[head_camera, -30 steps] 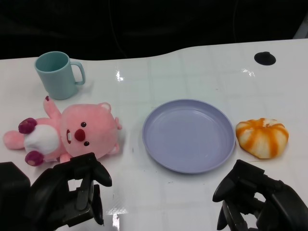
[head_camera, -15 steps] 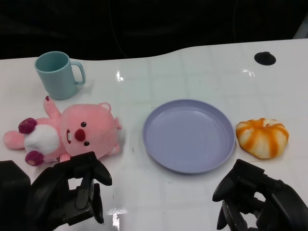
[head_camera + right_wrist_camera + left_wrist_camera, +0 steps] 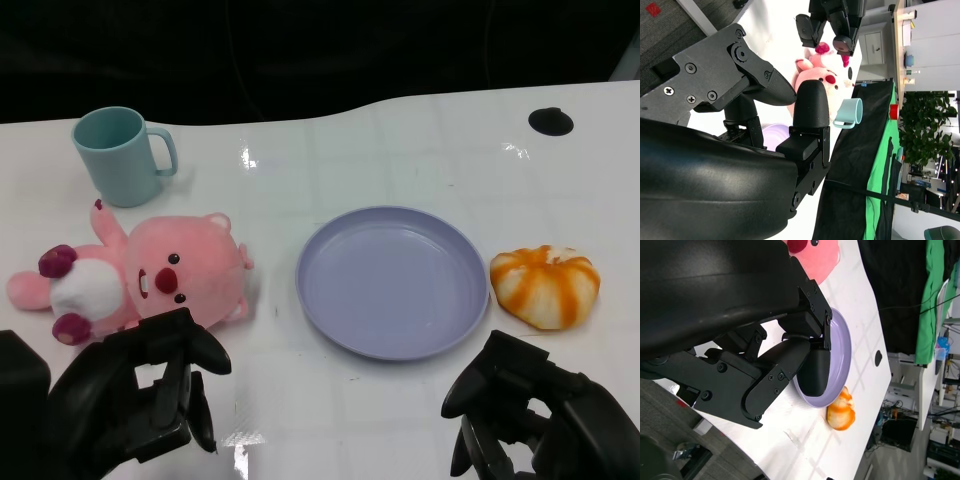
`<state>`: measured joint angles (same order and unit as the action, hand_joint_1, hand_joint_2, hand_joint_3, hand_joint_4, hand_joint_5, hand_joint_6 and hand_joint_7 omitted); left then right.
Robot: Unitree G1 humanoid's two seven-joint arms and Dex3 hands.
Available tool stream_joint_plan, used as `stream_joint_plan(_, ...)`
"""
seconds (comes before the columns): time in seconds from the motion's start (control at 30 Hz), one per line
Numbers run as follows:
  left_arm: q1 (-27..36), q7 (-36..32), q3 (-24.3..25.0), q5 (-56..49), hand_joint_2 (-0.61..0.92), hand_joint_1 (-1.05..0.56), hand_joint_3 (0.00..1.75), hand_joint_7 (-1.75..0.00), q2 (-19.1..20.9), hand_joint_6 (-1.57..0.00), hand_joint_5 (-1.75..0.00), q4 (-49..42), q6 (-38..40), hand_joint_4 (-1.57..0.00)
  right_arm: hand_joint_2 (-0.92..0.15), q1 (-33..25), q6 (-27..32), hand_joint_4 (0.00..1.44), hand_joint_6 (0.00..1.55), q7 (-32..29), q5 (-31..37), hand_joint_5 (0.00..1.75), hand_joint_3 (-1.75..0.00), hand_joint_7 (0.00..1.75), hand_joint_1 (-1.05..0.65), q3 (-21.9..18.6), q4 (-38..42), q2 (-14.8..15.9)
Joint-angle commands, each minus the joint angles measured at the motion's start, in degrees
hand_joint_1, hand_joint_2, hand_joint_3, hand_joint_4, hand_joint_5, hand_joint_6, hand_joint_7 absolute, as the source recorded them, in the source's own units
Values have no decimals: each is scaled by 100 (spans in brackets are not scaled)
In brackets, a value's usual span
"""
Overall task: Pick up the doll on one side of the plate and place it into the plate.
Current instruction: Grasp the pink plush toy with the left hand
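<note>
The left hand [image 3: 135,405] hovered empty, fingers [image 3: 200,352] apart, near the bench's [image 3: 400,150] front edge. Its reach could nudge the soft doll [image 3: 150,275] toward the cup [image 3: 118,155] rather than the plate [image 3: 392,281].

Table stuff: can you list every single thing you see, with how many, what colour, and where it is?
doll: one, pink with white belly, lying on the plate's left side
plate: one, lilac, middle, nothing in it
mug: one, teal, behind the doll, upright
orange-and-white soft toy: one, to the right of the plate
black round mark: one, far right of the table
table: one, white
left hand: one, black, just in front of the doll, holding nothing
right hand: one, black, in front of the plate's right edge, holding nothing
</note>
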<state>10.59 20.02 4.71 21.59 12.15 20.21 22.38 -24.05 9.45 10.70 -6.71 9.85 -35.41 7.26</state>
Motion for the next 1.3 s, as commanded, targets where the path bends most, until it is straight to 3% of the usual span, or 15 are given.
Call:
stream_joint_plan(0.03, -34, 75, 162, 187, 42, -13, 129, -119, -23, -74, -151, -24, -131, -76, -54, 21, 0, 63, 53, -37, 29, 174, -122, 154, -24, -7, -24, 7)
stream_joint_plan(0.1, -42, 49, 193, 206, 40, -15, 130, -114, -37, -73, -149, -17, -165, -75, -54, 24, 25, 63, 53, -44, 22, 174, -122, 154, -24, 3, -31, 0)
stream_joint_plan(0.2, -73, 4, 280, 274, 42, -21, 117, -99, -65, -73, -140, 21, -180, -72, -55, 28, 26, 63, 53, -59, 23, 174, -121, 154, -24, 26, -34, -8)
stream_joint_plan(0.37, -183, 107, 498, 495, 64, -27, 72, -63, -5, -66, -115, -6, -198, -59, -55, 38, 29, 63, 53, -95, 37, 174, -122, 155, -23, 83, -32, -24)
stream_joint_plan(0.47, -243, 179, 520, 298, 84, -34, 33, -31, 97, -67, -91, -18, -502, -56, -55, 60, 5, 63, 53, -95, 52, 175, -122, 155, -24, 105, -5, -27)
stream_joint_plan(0.53, -311, 320, 477, 23, 90, -42, 20, -18, 263, -61, -81, -96, -890, -47, -54, 73, 1, 63, 53, -95, 71, 174, -122, 155, -24, 110, 5, -21)
stream_joint_plan(0.67, -467, 457, 437, -455, 92, -54, 13, -7, 512, -49, -70, -337, -1529, -30, -54, 77, 22, 64, 53, -91, 51, 174, -123, 155, -24, 89, 0, -23)
stream_joint_plan(0.87, -678, 77, 372, -1601, 92, -64, 14, -1, 787, -39, -57, -439, -2133, -9, -53, 77, 60, 63, 52, -72, -13, 174, -122, 154, -25, 11, -3, -12)
stream_joint_plan(1.07, -1039, -148, 289, -2934, 92, -68, 13, 0, 1456, -26, -50, -619, -2436, 0, -56, 90, 165, 62, 51, -40, -117, 173, -119, 154, -26, -51, -28, -1)
stream_joint_plan(1.3, -1327, -263, 19, -4449, 92, -74, 9, -1, 2140, -14, -22, -779, -2378, 0, -59, 95, 156, 61, 51, -27, -94, 173, -115, 155, -25, -67, -30, -5)
